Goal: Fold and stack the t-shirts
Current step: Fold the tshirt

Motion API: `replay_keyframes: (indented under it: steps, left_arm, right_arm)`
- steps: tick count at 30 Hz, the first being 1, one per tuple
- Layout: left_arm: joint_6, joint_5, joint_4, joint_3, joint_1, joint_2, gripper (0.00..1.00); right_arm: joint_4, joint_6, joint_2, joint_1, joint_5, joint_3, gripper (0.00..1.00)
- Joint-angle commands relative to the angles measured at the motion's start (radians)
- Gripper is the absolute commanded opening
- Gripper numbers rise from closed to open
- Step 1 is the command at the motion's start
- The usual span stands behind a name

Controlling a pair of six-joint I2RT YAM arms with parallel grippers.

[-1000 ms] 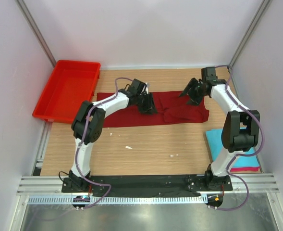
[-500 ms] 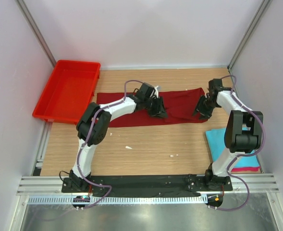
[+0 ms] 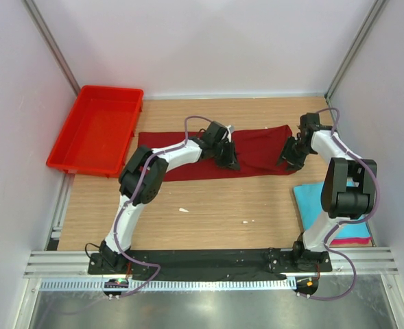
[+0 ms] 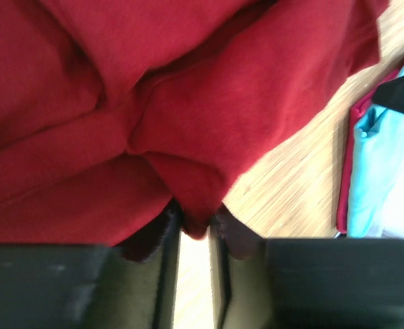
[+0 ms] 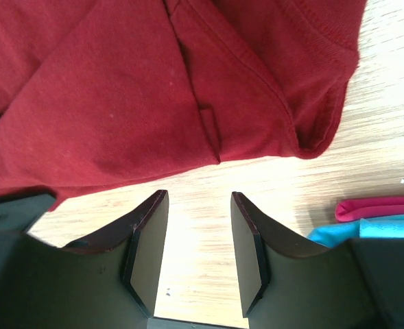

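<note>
Wood tabletop (image 3: 208, 205), white walls round it. Across upper-centre of the top view lies the maroon tee (image 3: 260, 147), a long band. L gripper (image 4: 196, 221) is nipped tight on a fold at its near edge. R gripper (image 5: 198, 205) has fingers apart, nothing btwn, over bare wood just beside the tee's right end. Lower right: turquoise tee (image 3: 306, 200) over pink tee (image 3: 349, 240). Upper left: red tray (image 3: 68, 163).

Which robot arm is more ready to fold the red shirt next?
Probably left. Its tool pinches an edge fold of the red shirt, ready to lift. The right tool is open over the table beside the shirt, holding nothing.
</note>
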Motion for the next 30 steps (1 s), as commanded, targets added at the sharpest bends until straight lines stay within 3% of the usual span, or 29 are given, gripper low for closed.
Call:
replay_keyframes:
  steps: [1,5,18,21,22,24,27,30]
  left_arm:
    - [0.001,-0.009,0.008,0.054,0.000,-0.005,0.18]
    - [-0.009,0.008,0.003,0.063,-0.001,-0.007,0.11]
    - [-0.049,0.060,-0.004,0.106,0.014,0.004,0.06]
    - [-0.066,0.068,0.000,0.114,0.023,0.001,0.04]
    - [-0.072,0.068,0.002,0.117,0.026,-0.001,0.04]
    - [-0.089,0.062,0.005,0.118,0.039,-0.008,0.02]
    - [-0.114,0.046,0.012,0.132,0.065,-0.001,0.01]
    - [-0.143,0.069,0.009,0.170,0.100,0.039,0.00]
  right_arm:
    - [0.025,-0.015,-0.006,-0.003,-0.024,0.003,0.47]
    - [0.031,-0.030,0.004,-0.003,-0.021,-0.009,0.49]
    - [0.160,-0.026,0.086,-0.003,-0.073,-0.003,0.47]
    - [0.201,0.008,0.106,-0.003,-0.105,0.012,0.35]
    - [0.209,0.020,0.111,-0.003,-0.119,0.023,0.23]
    - [0.217,0.063,0.135,-0.003,-0.142,0.075,0.18]
    - [0.205,0.135,0.189,-0.004,-0.179,0.174,0.18]
    - [0.227,0.221,0.246,-0.029,-0.283,0.240,0.32]
